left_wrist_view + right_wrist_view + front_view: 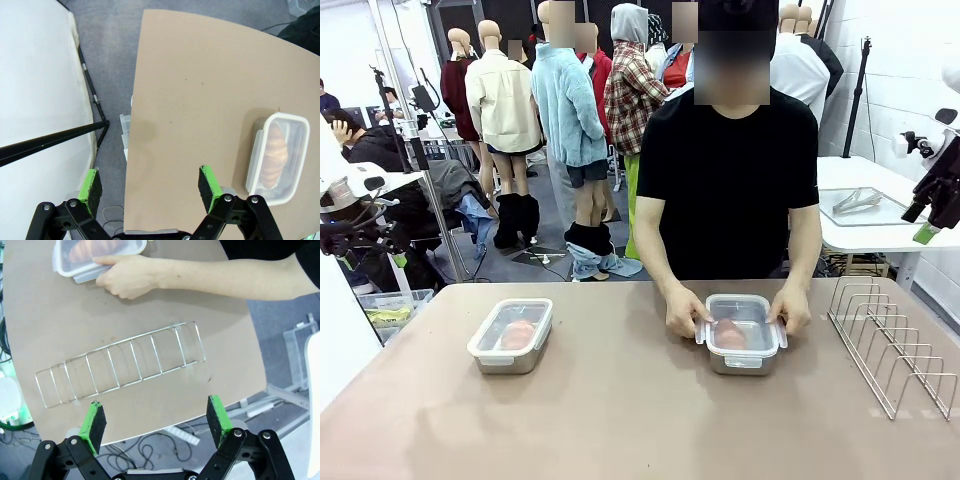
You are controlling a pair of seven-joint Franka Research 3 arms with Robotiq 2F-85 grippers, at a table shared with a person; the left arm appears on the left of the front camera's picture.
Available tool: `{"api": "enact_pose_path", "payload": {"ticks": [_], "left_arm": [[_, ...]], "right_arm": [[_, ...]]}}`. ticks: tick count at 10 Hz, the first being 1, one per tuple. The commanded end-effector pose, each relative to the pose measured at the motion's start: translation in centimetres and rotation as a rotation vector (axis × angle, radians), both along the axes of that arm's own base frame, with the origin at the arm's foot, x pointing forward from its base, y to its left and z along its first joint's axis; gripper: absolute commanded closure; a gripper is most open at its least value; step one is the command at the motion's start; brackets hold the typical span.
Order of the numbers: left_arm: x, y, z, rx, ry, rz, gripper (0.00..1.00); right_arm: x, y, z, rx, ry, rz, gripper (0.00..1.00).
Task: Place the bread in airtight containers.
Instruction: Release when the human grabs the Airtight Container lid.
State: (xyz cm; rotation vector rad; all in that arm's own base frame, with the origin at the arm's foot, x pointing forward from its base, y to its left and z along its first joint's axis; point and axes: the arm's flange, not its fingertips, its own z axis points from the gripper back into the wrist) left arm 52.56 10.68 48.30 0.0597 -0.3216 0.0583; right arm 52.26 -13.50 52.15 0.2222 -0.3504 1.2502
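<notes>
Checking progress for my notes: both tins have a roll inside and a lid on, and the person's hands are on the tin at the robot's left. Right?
Not quite. In the front view the person's hands hold the tin at the robot's right; the left tin sits untouched. The rest is right.

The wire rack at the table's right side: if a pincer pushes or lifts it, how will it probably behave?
The wire rack is thin open wire, so probably light and quick to slide on the smooth table. Its long, narrow frame would likely swing or tilt if lifted by one end.
</notes>
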Motion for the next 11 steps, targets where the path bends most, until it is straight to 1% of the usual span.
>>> {"api": "enact_pose_path", "payload": {"ticks": [1, 11], "left_arm": [[-0.07, -0.04, 0.2, 0.016, 0.0, 0.011, 0.0], [-0.07, -0.04, 0.2, 0.016, 0.0, 0.011, 0.0]], "right_arm": [[-0.01, 0.03, -0.01, -0.018, 0.004, 0.008, 0.0], [-0.01, 0.03, -0.01, -0.018, 0.004, 0.008, 0.0]]}}
